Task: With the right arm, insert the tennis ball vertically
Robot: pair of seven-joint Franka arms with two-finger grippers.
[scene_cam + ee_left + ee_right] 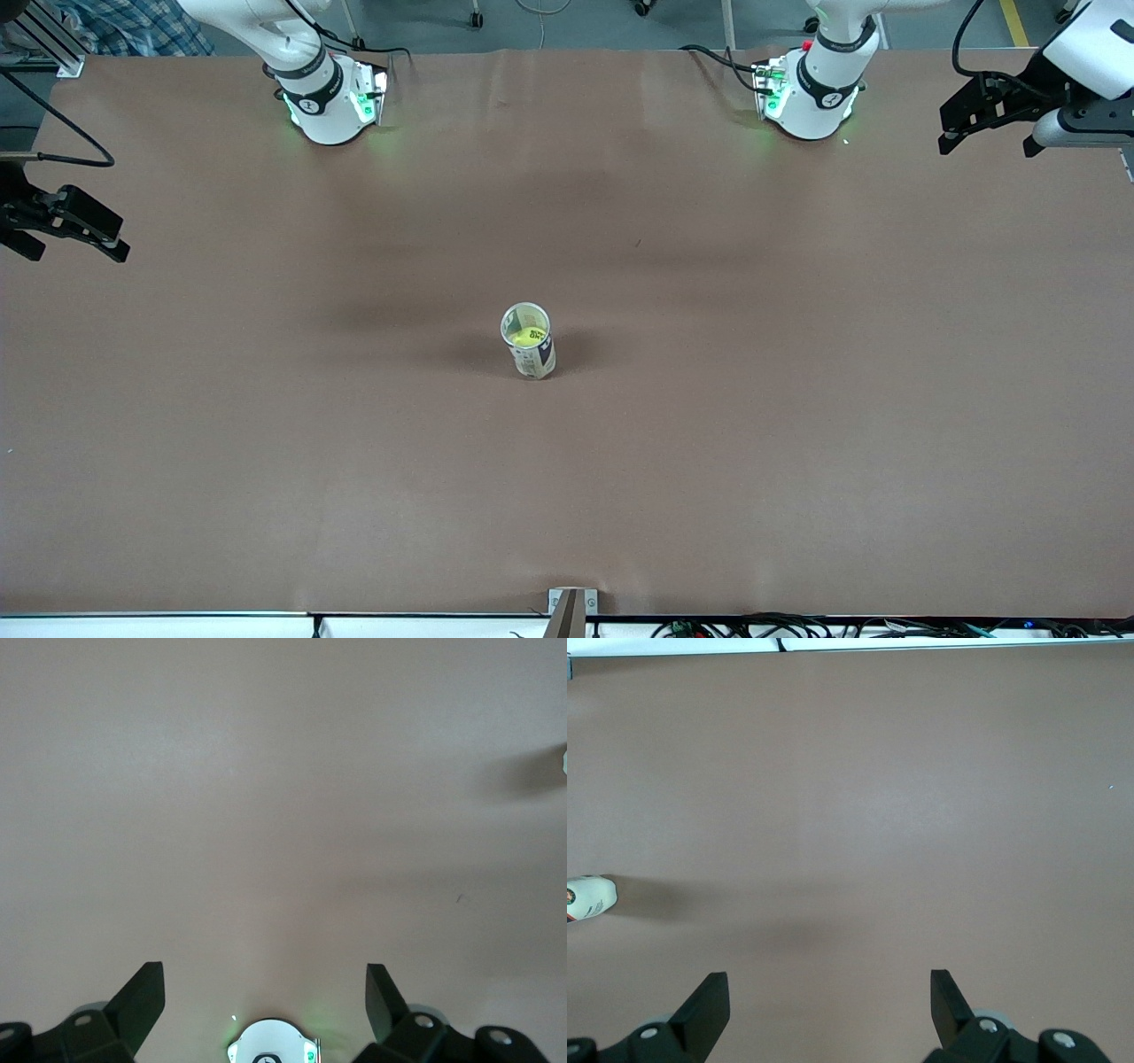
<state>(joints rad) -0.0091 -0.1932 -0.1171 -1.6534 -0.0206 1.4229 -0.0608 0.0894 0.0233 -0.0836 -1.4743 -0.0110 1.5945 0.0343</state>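
Observation:
A white tube can (529, 341) with dark markings stands upright in the middle of the table. A yellow-green tennis ball (527, 336) sits inside it, seen through the open top. The can's edge shows in the right wrist view (588, 897). My right gripper (75, 232) is open and empty, held over the table's edge at the right arm's end. It shows open in its wrist view (830, 992). My left gripper (988, 128) is open and empty over the table's edge at the left arm's end, open in its wrist view (266, 992).
The brown table (797, 425) holds only the can. The right arm's base (328, 97) and the left arm's base (811, 93) stand along the edge farthest from the front camera. A small bracket (569, 607) sits at the nearest edge.

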